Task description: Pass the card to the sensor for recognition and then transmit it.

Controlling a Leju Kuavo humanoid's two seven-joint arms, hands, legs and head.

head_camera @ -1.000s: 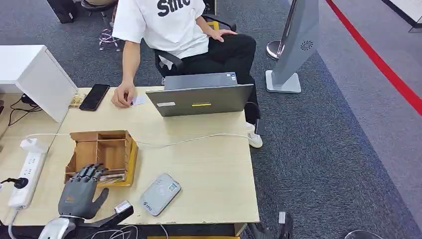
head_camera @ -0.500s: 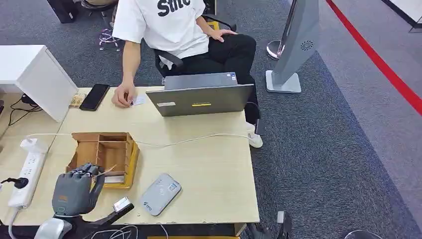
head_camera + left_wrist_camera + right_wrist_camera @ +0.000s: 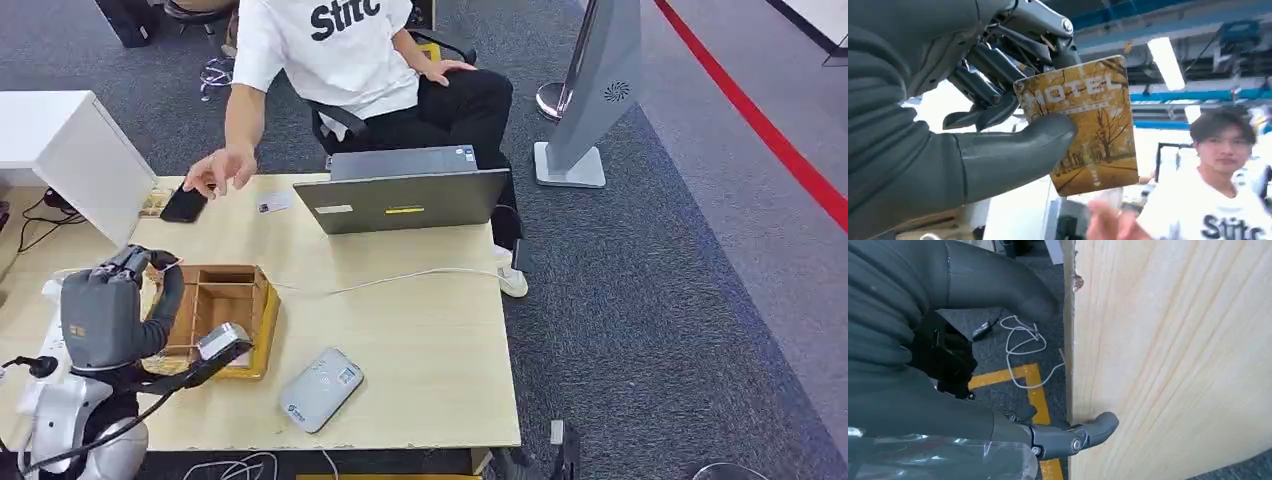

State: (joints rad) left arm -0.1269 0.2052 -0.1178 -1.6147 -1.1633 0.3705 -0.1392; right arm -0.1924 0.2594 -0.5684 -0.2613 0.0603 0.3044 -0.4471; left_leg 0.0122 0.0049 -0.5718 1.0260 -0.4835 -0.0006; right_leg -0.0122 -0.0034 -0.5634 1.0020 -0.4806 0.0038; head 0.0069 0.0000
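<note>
My left hand (image 3: 108,308) is raised above the table's left side, beside the wooden box (image 3: 228,305). In the left wrist view this hand (image 3: 998,135) pinches a yellow hotel card (image 3: 1083,125) with autumn trees between its thumb and fingers. The grey-white card sensor (image 3: 321,389) lies flat near the table's front edge, right of the box and apart from the hand. In the right wrist view my right hand (image 3: 998,365) hangs low beside the table's wooden edge (image 3: 1148,355), its thumb and fingers apart with nothing in them.
A person sits behind the table, one hand (image 3: 220,170) hovering over a black phone (image 3: 185,204). A white card (image 3: 274,203) lies beside an open laptop (image 3: 405,198). A white cable (image 3: 400,279) crosses the table. A power strip (image 3: 50,345) lies at the left edge.
My left hand has risen from the front of the wooden box, lifting the card with it. The person's hand has left the white card and moved over the phone.
</note>
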